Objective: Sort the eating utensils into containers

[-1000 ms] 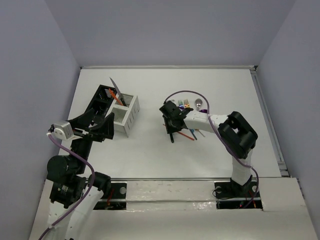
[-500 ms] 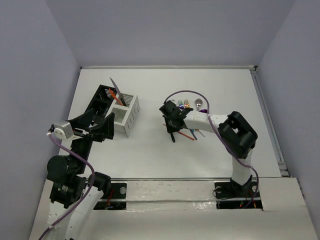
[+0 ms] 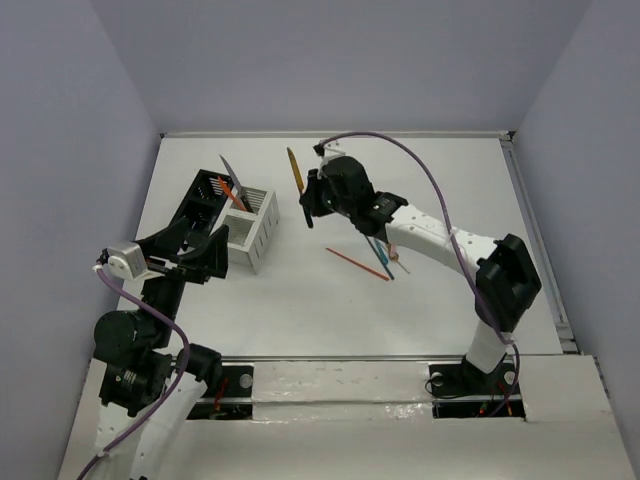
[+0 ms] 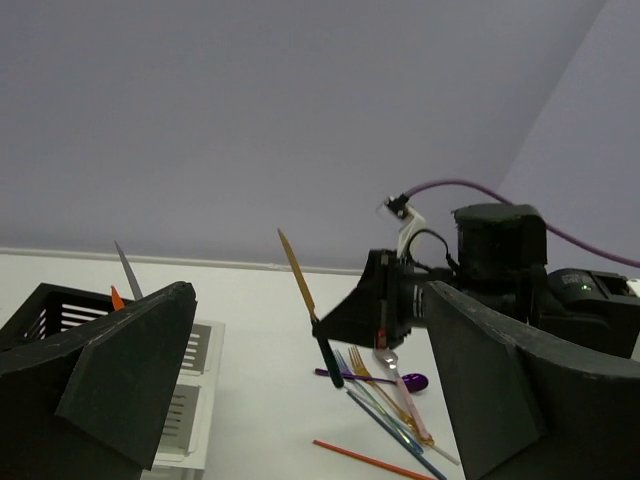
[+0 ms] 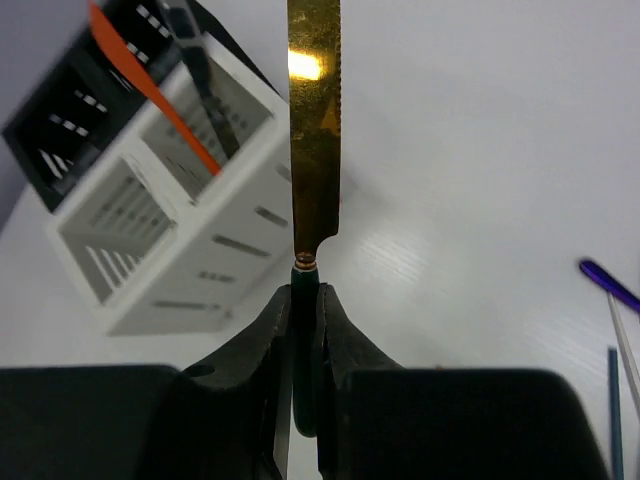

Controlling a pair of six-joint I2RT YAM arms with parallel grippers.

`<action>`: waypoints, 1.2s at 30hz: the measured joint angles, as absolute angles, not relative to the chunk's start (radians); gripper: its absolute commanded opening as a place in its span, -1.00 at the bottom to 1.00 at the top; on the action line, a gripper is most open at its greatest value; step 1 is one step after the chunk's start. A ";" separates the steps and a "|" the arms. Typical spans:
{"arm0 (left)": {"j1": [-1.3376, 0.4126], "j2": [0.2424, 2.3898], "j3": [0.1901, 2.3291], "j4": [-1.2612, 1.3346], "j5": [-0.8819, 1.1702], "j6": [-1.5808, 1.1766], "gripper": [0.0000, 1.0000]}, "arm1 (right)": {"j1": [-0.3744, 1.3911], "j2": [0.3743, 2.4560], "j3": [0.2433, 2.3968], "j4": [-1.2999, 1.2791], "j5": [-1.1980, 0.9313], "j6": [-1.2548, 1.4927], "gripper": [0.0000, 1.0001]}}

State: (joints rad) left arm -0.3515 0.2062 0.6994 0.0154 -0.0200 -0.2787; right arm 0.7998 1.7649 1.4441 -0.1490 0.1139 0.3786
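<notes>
My right gripper (image 3: 310, 205) is shut on the dark green handle of a gold-bladed knife (image 5: 314, 140), held in the air with the blade up, right of the white caddy (image 3: 252, 229); the knife also shows in the left wrist view (image 4: 300, 282). The black caddy (image 3: 198, 205) stands left of the white one. An orange knife (image 3: 231, 192) and a silver knife (image 3: 232, 172) stand in the white caddy. More utensils lie on the table: an orange stick (image 3: 357, 264), a teal stick (image 3: 380, 256), a gold fork (image 4: 372, 375) and a purple spoon (image 4: 412, 381). My left gripper (image 3: 195, 262) is open and empty, near the black caddy.
The table's raised back edge (image 3: 335, 133) runs along the grey wall. The right arm's purple cable (image 3: 400, 155) loops above the lying utensils. The arm bases sit at the near edge.
My right gripper has lifted the gold knife from the utensil pile and carried it up and to the left toward the caddies. The left arm has not moved.
</notes>
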 measured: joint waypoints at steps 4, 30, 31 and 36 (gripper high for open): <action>-0.352 0.207 0.699 0.014 -0.022 -0.278 0.98 | 0.800 1.831 1.593 0.010 0.050 0.341 -1.00; -0.352 0.213 0.699 0.009 -0.027 -0.278 0.98 | 0.815 2.383 2.019 0.307 -0.173 0.260 -1.00; -0.352 0.213 0.699 0.009 -0.027 -0.278 0.98 | 0.817 2.383 2.002 0.308 -0.172 0.259 -0.96; -0.352 0.213 0.699 0.009 -0.027 -0.278 0.98 | 0.825 2.381 1.921 0.337 -0.173 0.253 -0.31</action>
State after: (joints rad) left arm -0.3515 0.2127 0.6994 0.0090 -0.0273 -0.2783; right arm 0.8253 2.3814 1.9209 0.3370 -0.1726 0.2535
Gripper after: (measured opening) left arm 0.988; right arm 0.144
